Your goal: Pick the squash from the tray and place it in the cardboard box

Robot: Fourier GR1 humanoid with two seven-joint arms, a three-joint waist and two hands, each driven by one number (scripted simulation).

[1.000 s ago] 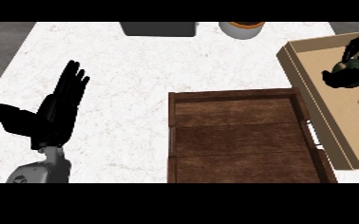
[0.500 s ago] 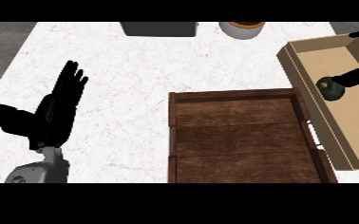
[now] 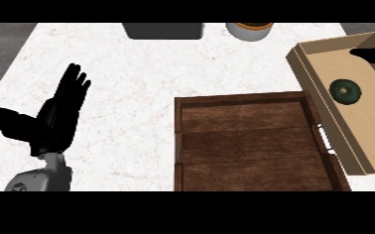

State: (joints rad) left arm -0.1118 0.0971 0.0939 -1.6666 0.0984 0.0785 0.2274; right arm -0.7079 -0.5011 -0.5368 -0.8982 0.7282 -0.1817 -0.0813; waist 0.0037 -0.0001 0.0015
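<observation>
From where I'm sitting, the left hand [image 3: 58, 113] is parked at the left edge of the counter, fingers straight, close together and pointing to the far side, holding nothing, so just resting. The wooden tray [image 3: 249, 148] in the middle near part has no squash in it. The squash [image 3: 345, 90] is lying on the floor of the cardboard box [image 3: 326, 64] at the right, about mid-box, apart from the walls as far as I can see. So I'd call the pick and the place done, with nothing left but getting the arm clear. It reads as a dark green round disc with a paler centre, so my guess is that its axis points straight up at the camera, with no sideways lean I can make out. Only a black sliver of the right hand [image 3: 364, 53] shows at the right edge over the box's far end, not touching the squash; can't tell if it's open or closed.
</observation>
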